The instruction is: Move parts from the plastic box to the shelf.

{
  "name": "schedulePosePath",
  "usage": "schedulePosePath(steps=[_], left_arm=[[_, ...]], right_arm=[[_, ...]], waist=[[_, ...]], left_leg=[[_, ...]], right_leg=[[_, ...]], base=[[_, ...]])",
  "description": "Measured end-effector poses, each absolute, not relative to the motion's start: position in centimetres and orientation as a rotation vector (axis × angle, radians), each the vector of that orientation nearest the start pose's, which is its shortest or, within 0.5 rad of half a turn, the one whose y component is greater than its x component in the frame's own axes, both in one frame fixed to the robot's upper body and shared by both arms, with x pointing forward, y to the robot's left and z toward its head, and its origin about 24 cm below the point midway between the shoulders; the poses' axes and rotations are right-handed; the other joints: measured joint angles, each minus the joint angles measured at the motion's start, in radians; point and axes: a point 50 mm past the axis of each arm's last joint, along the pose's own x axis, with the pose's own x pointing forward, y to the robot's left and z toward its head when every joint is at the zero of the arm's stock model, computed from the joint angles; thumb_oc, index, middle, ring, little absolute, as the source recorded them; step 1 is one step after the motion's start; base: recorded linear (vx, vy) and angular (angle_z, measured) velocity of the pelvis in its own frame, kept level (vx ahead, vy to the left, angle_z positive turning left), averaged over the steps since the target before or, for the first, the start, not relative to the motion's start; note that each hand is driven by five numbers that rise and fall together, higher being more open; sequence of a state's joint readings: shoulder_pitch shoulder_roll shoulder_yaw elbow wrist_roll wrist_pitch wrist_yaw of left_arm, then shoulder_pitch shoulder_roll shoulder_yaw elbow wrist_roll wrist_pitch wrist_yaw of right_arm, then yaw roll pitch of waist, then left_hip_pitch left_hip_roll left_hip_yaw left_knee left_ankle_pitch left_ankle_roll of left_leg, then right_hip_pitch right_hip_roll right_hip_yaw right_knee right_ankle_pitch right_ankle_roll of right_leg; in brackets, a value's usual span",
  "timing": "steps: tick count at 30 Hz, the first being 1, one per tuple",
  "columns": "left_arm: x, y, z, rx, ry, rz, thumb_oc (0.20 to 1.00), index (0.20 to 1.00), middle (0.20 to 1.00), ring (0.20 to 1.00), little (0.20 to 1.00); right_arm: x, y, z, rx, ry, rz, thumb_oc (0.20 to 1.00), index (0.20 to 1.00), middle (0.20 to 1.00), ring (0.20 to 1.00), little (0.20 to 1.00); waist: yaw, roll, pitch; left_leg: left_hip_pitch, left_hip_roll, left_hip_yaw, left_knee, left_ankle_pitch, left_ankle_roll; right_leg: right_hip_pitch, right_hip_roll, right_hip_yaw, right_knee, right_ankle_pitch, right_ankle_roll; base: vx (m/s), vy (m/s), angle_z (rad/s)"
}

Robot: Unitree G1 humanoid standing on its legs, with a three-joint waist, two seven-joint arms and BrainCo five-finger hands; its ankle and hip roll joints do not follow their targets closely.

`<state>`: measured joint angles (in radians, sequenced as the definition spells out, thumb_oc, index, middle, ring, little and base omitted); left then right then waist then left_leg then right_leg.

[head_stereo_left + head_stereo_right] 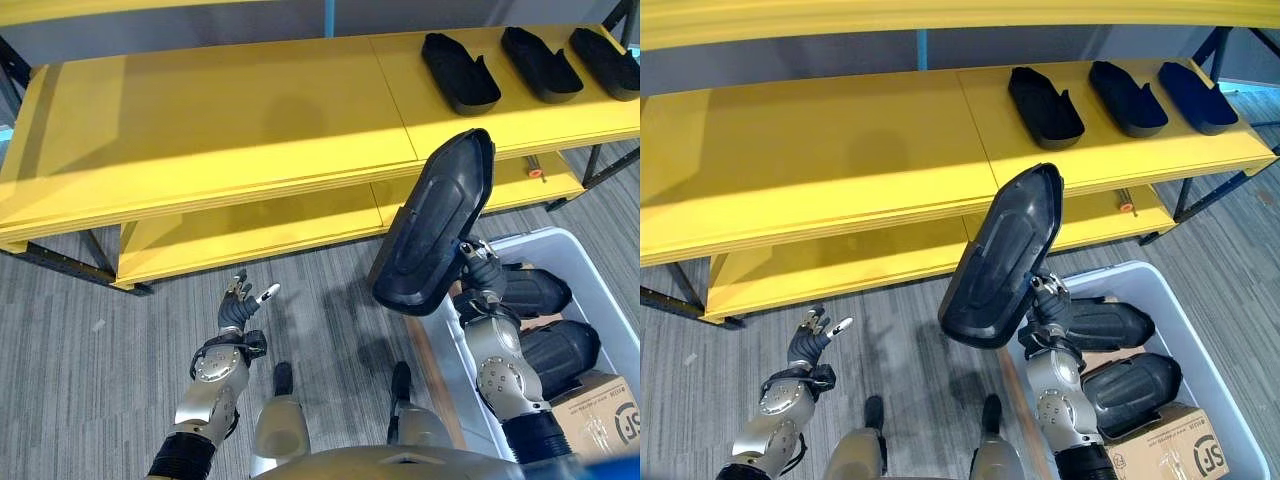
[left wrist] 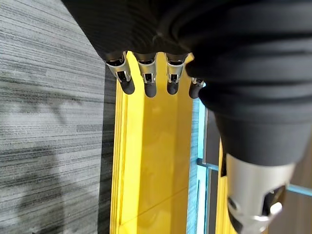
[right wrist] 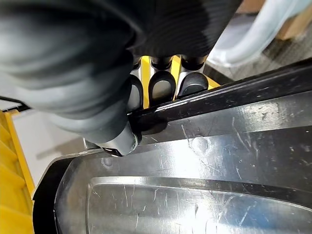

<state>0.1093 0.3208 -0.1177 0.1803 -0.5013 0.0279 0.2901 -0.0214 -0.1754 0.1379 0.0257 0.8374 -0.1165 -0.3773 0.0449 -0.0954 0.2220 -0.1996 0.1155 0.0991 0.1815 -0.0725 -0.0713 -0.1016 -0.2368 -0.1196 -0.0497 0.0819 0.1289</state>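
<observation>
Right robot hand (image 1: 482, 272) grips a black part (image 1: 432, 222) above the plastic box (image 1: 600, 275).
Two parts (image 1: 545, 325) and a cardboard carton (image 1: 600, 410) remain inside; three parts (image 1: 540, 62) lie on the shelf (image 1: 200, 120). Left robot hand (image 1: 240, 305) hangs relaxed, empty.

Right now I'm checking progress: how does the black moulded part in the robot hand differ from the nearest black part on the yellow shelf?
The held black moulded part stands tilted in the air, gripped by the right robot hand; the nearest shelf part lies flat on the yellow shelf, untouched. Both are black, elongated shells.
</observation>
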Motion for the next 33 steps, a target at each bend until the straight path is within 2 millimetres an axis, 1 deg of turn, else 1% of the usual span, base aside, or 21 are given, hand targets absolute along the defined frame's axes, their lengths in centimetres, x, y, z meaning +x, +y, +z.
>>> schedulePosePath(steps=[1, 2, 3, 4, 5, 6, 7, 8, 10, 11, 12, 13, 15, 16, 18, 20, 23, 25, 29, 31, 33], left_arm=[[21.4, 21.6, -2.4, -0.123, 0.369, 0.287, 1.000, 1.000, 1.000, 1.000, 1.000], [21.1, 21.5, -2.6, -0.127, 0.380, 0.289, 1.000, 1.000, 1.000, 1.000, 1.000], [21.1, 21.5, -2.6, -0.125, 0.379, 0.288, 1.000, 1.000, 1.000, 1.000, 1.000], [21.4, 21.4, -2.5, -0.121, 0.374, 0.280, 1.000, 1.000, 1.000, 1.000, 1.000], [21.4, 21.4, -2.5, -0.109, 0.373, 0.271, 1.000, 1.000, 1.000, 1.000, 1.000], [21.4, 21.6, -2.4, -0.102, 0.370, 0.270, 1.000, 1.000, 1.000, 1.000, 1.000], [21.4, 21.7, -2.4, -0.095, 0.370, 0.270, 1.000, 1.000, 1.000, 1.000, 1.000], [21.5, 22.1, -2.2, -0.080, 0.364, 0.276, 1.000, 1.000, 1.000, 1.000, 1.000], [21.9, 22.2, -1.8, -0.061, 0.347, 0.260, 1.000, 1.000, 1.000, 1.000, 1.000], [22.3, 22.1, -1.5, -0.065, 0.330, 0.259, 1.000, 1.000, 1.000, 1.000, 1.000], [22.4, 22.1, -1.7, -0.075, 0.334, 0.272, 1.000, 1.000, 1.000, 1.000, 1.000], [22.2, 22.1, -2.0, -0.085, 0.348, 0.279, 1.000, 1.000, 1.000, 1.000, 1.000], [22.1, 21.4, -2.2, -0.106, 0.352, 0.269, 1.000, 1.000, 1.000, 1.000, 1.000], [22.0, 21.3, -2.3, -0.111, 0.352, 0.266, 1.000, 1.000, 1.000, 1.000, 1.000], [21.5, 21.1, -2.4, -0.122, 0.355, 0.265, 1.000, 1.000, 1.000, 1.000, 1.000], [20.1, 21.2, -3.3, -0.120, 0.404, 0.274, 1.000, 1.000, 1.000, 1.000, 1.000], [19.7, 20.9, -3.7, -0.133, 0.419, 0.275, 1.000, 1.000, 1.000, 1.000, 1.000], [20.1, 20.5, -3.4, -0.146, 0.405, 0.266, 1.000, 1.000, 1.000, 1.000, 1.000], [21.0, 20.0, -2.5, -0.156, 0.359, 0.234, 1.000, 1.000, 1.000, 1.000, 1.000], [21.2, 20.0, -2.2, -0.155, 0.343, 0.230, 1.000, 1.000, 1.000, 1.000, 1.000], [21.3, 20.0, -2.1, -0.163, 0.340, 0.229, 1.000, 1.000, 1.000, 1.000, 1.000]], right_arm=[[25.4, -17.0, 3.6, 0.661, 0.087, -0.281, 0.200, 0.200, 0.200, 0.200, 0.200], [25.4, -17.2, 3.6, 0.659, 0.086, -0.284, 0.200, 0.200, 0.200, 0.200, 0.200], [25.3, -17.2, 3.5, 0.665, 0.086, -0.288, 0.200, 0.200, 0.200, 0.200, 0.200], [25.6, -16.9, 3.8, 0.669, 0.077, -0.274, 0.200, 0.200, 0.200, 0.200, 0.200], [25.7, -16.9, 4.0, 0.666, 0.071, -0.270, 0.200, 0.200, 0.200, 0.200, 0.200], [25.7, -16.7, 3.9, 0.673, 0.076, -0.266, 0.200, 0.200, 0.200, 0.200, 0.200], [25.6, -16.0, 3.7, 0.668, 0.093, -0.242, 0.200, 0.200, 0.200, 0.200, 0.200], [25.7, -15.3, 3.7, 0.665, 0.103, -0.205, 0.200, 0.200, 0.200, 0.200, 0.200], [25.6, -14.9, 3.5, 0.663, 0.114, -0.187, 0.200, 0.200, 0.200, 0.200, 0.200], [25.9, -14.8, 3.7, 0.661, 0.110, -0.179, 0.200, 0.200, 0.200, 0.200, 0.200], [26.3, -14.7, 4.2, 0.656, 0.097, -0.167, 0.200, 0.200, 0.200, 0.200, 0.200], [26.1, -14.9, 4.1, 0.652, 0.097, -0.171, 0.200, 0.200, 0.200, 0.200, 0.200], [25.0, -15.9, 3.0, 0.638, 0.130, -0.212, 0.200, 0.200, 0.200, 0.200, 0.200], [24.6, -16.3, 2.6, 0.618, 0.144, -0.220, 0.200, 0.200, 0.200, 0.200, 0.200], [24.9, -16.9, 3.0, 0.588, 0.128, -0.209, 0.200, 0.200, 0.200, 0.200, 0.200], [25.5, -17.4, 3.7, 0.562, 0.103, -0.197, 0.200, 0.200, 0.200, 0.200, 0.200], [26.3, -18.3, 4.9, 0.540, 0.056, -0.205, 0.200, 0.200, 0.200, 0.200, 0.200], [26.9, -18.8, 5.8, 0.531, 0.022, -0.209, 0.200, 0.200, 0.200, 0.200, 0.200], [28.0, -19.4, 7.6, 0.473, -0.037, -0.191, 0.200, 0.200, 0.200, 0.200, 0.200], [28.7, -19.3, 8.9, 0.438, -0.083, -0.171, 0.200, 0.200, 0.200, 0.200, 0.200], [29.9, -18.9, 10.9, 0.432, -0.143, -0.143, 0.200, 0.200, 0.200, 0.200, 0.200]], waist=[[0.000, 0.003, -0.002], [-0.002, 0.014, -0.010], [-0.006, 0.022, -0.017], [-0.009, 0.047, -0.010], [-0.024, 0.068, -0.014], [-0.031, 0.070, -0.014], [-0.027, 0.072, -0.012], [-0.028, 0.073, -0.010], [-0.041, 0.074, -0.003], [-0.041, 0.068, 0.001], [-0.043, 0.065, 0.024], [-0.044, 0.060, 0.039], [-0.053, 0.035, 0.040], [-0.052, 0.030, 0.043], [-0.048, 0.056, 0.058], [-0.049, 0.084, 0.071], [-0.053, 0.112, 0.088], [-0.055, 0.122, 0.098], [-0.054, 0.133, 0.115], [-0.050, 0.132, 0.123], [-0.038, 0.132, 0.154]], left_leg=[[-0.004, -0.018, -0.002, 0.015, -0.013, 0.020], [-0.015, -0.021, -0.011, 0.016, -0.018, 0.025], [-0.023, -0.049, -0.006, 0.023, -0.019, 0.030], [-0.054, -0.055, -0.011, 0.064, -0.031, 0.058], [-0.063, -0.054, -0.011, 0.071, -0.036, 0.063], [-0.058, -0.067, -0.003, 0.061, -0.029, 0.074], [-0.048, -0.073, -0.001, 0.050, -0.027, 0.079], [-0.041, -0.072, 0.003, 0.024, -0.007, 0.085], [-0.025, -0.084, 0.004, -0.040, 0.038, 0.096], [-0.023, -0.086, 0.003, -0.058, 0.045, 0.098], [-0.004, -0.090, 0.013, -0.080, 0.054, 0.092], [0.010, -0.098, 0.016, -0.084, 0.057, 0.089], [0.027, -0.125, -0.032, -0.088, 0.058, 0.074], [0.021, -0.122, -0.066, -0.089, 0.060, 0.057], [0.006, -0.076, -0.092, -0.105, 0.076, 0.021], [0.008, -0.035, -0.103, -0.134, 0.094, 0.004], [0.005, 0.001, -0.106, -0.152, 0.106, -0.012], [0.005, 0.016, -0.104, -0.166, 0.114, -0.020], [0.002, 0.024, -0.104, -0.173, 0.116, -0.023], [-0.021, 0.022, -0.105, -0.171, 0.116, -0.023], [-0.035, 0.020, -0.106, -0.164, 0.117, -0.025]], right_leg=[[0.000, -0.018, -0.002, 0.023, -0.005, -0.003], [-0.017, -0.031, -0.002, 0.053, -0.006, 0.005], [-0.038, -0.044, -0.002, 0.097, 0.006, 0.008], [-0.105, -0.060, 0.010, 0.206, 0.006, 0.008], [-0.164, -0.076, 0.015, 0.296, 0.016, -0.003], [-0.181, -0.086, 0.015, 0.315, 0.039, -0.023], [-0.195, -0.087, 0.014, 0.312, 0.030, -0.027], [-0.199, -0.065, 0.019, 0.291, 0.003, -0.026], [-0.175, -0.021, 0.024, 0.164, -0.009, -0.011], [-0.176, -0.005, 0.029, 0.093, -0.006, -0.006], [-0.169, 0.002, 0.021, -0.026, 0.024, 0.023], [-0.149, -0.003, 0.024, -0.039, 0.042, 0.025], [-0.105, -0.021, 0.021, 0.021, 0.046, 0.017], [-0.077, -0.008, 0.016, 0.024, 0.047, 0.013], [-0.086, 0.036, -0.024, 0.024, 0.044, -0.013], [-0.096, 0.080, -0.033, 0.029, 0.034, -0.040], [-0.110, 0.114, -0.047, 0.035, 0.022, -0.058], [-0.120, 0.127, -0.047, 0.039, 0.022, -0.066], [-0.159, 0.132, -0.045, 0.103, -0.014, -0.076], [-0.201, 0.125, -0.043, 0.152, -0.036, -0.079], [-0.234, 0.119, -0.041, 0.203, -0.055, -0.080]], base=[[0.04, 0.237, 0.17], [0.01, 0.249, 0.24], [0.03, 0.290, 0.21], [0.01, 0.118, 0.25], [0.07, 0.054, 0.14], [0.05, 0.011, -0.07], [0.07, 0.005, -0.29], [0.04, -0.027, -0.16], [0.09, -0.086, 0.05], [0.15, -0.196, -0.16], [0.16, -0.253, -0.12], [0.11, -0.301, 0.20], [0.05, -0.263, 0.80], [0.06, -0.204, 0.83], [0.05, -0.169, 0.38], [-0.01, -0.147, 0.01], [0.01, -0.093, -0.05], [0.01, -0.098, -0.09], [0.00, -0.057, -0.01], [0.01, -0.049, 0.03], [0.01, -0.039, 0.04]])
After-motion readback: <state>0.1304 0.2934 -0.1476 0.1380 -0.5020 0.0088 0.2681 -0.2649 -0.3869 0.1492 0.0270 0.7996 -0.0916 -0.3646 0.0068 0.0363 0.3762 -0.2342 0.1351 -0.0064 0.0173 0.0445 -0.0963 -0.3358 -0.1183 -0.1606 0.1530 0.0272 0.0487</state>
